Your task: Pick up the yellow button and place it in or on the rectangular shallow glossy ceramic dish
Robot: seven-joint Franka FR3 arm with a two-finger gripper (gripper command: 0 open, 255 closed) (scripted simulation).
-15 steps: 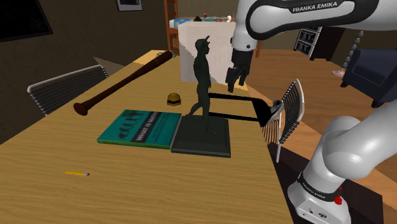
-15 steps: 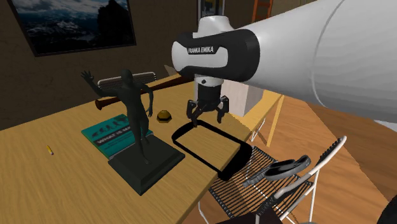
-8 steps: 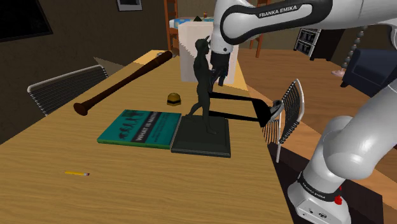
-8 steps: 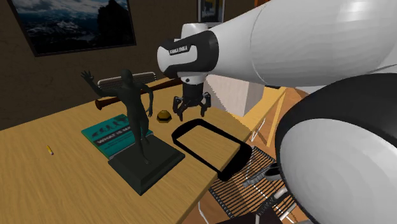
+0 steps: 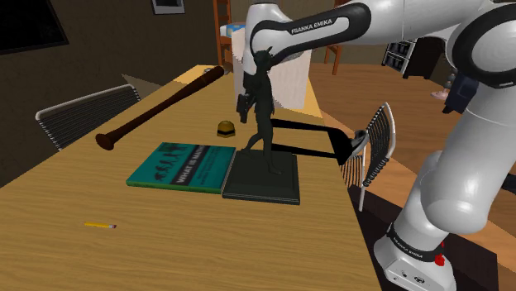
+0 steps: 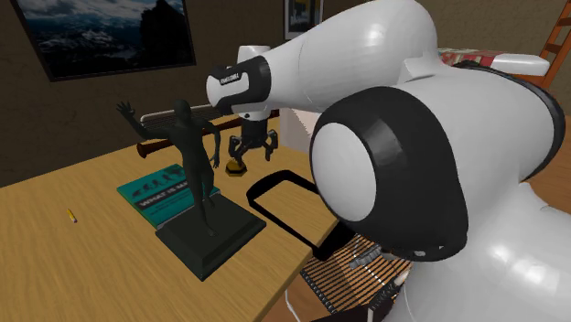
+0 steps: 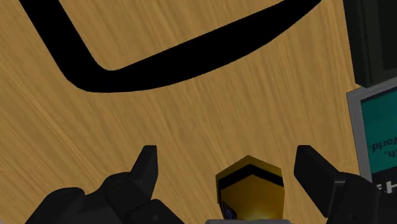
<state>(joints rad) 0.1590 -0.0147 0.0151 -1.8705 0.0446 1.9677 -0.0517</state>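
- Tool (image 7: 226,158) open: fingers spread either side of the yellow button (image 7: 249,188), not touching it. In the second exterior view it hangs right over the button.
- Button sits on the bench (image 5: 165,248), near the dark figurine (image 5: 265,132) and teal book (image 5: 182,165), close to but apart from the dark-rimmed dish (image 7: 127,79).
- Progress: early stage. Approach looks approx. done; nothing gripped or lifted, dish holds nothing.
- Left, prob.: drop lower, close on button, lift, carry over to dish, let go.
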